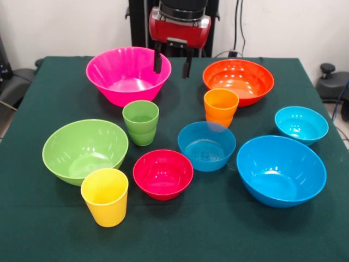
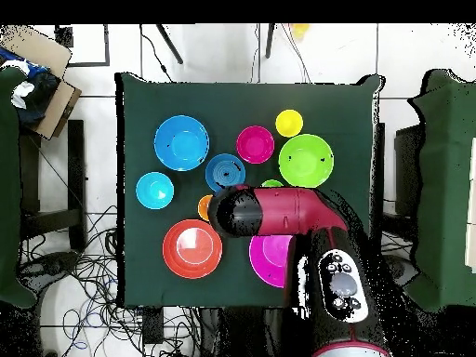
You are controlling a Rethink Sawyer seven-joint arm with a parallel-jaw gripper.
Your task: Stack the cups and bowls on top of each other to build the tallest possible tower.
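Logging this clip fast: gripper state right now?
Gripper: open, holding nothing, hanging above the gap between the green cup and the orange cup.

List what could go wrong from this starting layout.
1. The end effector hangs open above the gap between the green cup and the orange cup; a straight descent may clip either cup.
2. The green cup and orange cup stand close to neighbouring bowls, so a grasp could nudge them.
3. In the overhead view the arm hides those cups.
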